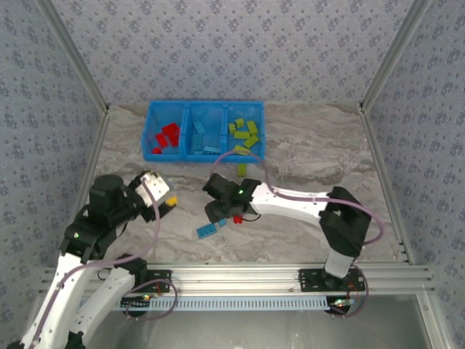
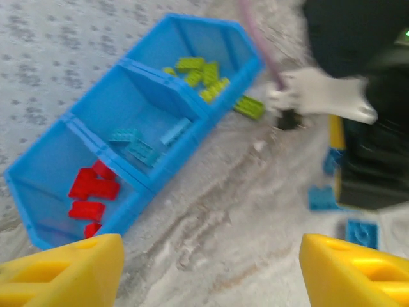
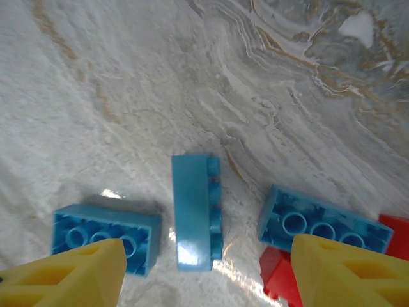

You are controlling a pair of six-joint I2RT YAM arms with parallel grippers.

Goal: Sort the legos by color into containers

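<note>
So, right gripper (image 3: 204, 276) first: jaws spread, nothing clamped, straddling 1 light-blue brick (image 3: 195, 217) lying on its side on the table (image 3: 128, 77). Risk: 2 neighbour bricks (image 3: 105, 236) (both upside down) sit just beside my fingers (image 3: 70, 275), and a red brick (image 3: 280, 281) is near the right one, so closing could snag a neighbour or twist the target out. Left gripper (image 2: 211, 272) is also spread and empty, facing the bin (image 2: 38, 185), whose 3 compartments hold red, blue and green. My arms are close together, so a clash looks possible.
</note>
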